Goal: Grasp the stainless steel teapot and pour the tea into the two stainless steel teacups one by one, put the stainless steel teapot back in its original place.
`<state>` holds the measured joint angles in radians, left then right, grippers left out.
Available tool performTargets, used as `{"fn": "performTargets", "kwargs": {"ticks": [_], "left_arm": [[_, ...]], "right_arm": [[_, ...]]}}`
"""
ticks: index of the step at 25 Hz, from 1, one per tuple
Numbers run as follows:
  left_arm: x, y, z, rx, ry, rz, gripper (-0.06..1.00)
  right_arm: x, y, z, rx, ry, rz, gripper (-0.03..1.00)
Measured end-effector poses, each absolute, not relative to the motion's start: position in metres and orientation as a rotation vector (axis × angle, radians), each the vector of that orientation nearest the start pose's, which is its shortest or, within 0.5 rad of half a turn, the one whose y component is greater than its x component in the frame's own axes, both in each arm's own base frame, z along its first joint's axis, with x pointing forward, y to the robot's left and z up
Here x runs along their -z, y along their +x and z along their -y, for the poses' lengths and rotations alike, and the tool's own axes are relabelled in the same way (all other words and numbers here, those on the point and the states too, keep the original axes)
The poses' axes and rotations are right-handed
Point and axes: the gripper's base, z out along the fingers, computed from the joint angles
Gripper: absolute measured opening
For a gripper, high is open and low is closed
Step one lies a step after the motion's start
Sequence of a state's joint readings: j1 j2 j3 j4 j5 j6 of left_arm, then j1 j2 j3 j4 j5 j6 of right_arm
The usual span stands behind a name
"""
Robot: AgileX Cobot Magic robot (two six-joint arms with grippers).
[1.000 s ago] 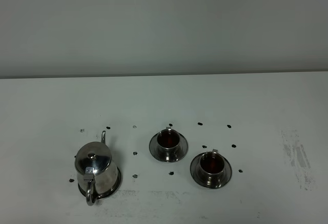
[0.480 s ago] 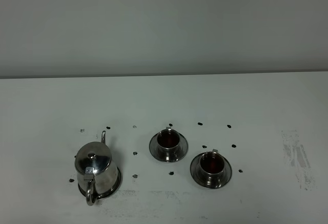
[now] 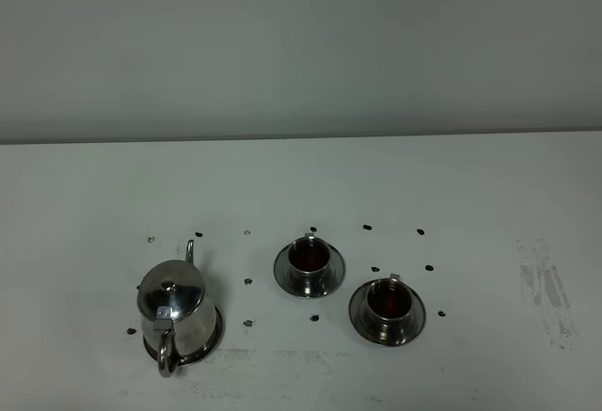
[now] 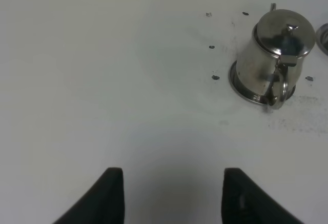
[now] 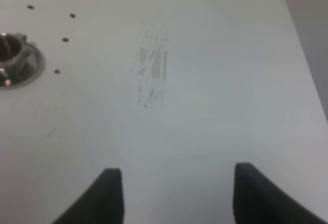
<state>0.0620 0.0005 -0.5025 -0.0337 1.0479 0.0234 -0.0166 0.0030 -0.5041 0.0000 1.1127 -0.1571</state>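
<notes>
Both cups [image 3: 308,257] [image 3: 388,300] are holding dark tea; pot [image 3: 174,312] is sitting on its saucer [image 3: 213,334], nothing shifting since before. Your left gripper [image 4: 169,193] and right gripper [image 5: 174,196] are gaping apart, empty.

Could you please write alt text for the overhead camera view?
A lidded steel teapot stands on its saucer at the left of a white table. Right of it, two teacups hold dark tea.

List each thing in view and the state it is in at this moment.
stainless steel teapot: upright, lid on, standing on its saucer, not held.
pot saucer: flat on the table under the teapot.
left teacup: upright on its saucer, dark tea inside.
right teacup: upright on its saucer, dark tea inside.
left gripper: open, empty, away from the teapot.
right gripper: open, empty.
</notes>
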Motion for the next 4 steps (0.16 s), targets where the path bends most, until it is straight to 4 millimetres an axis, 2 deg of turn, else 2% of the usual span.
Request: {"fn": "performTargets", "kwargs": {"ticks": [4], "left_arm": [[-0.279, -0.0044, 0.0029, -0.014, -0.038, -2.029, 0.49]], "right_arm": [[-0.2743, -0.0072, -0.0001, 0.105, -0.147, -2.092, 0.49]]}}
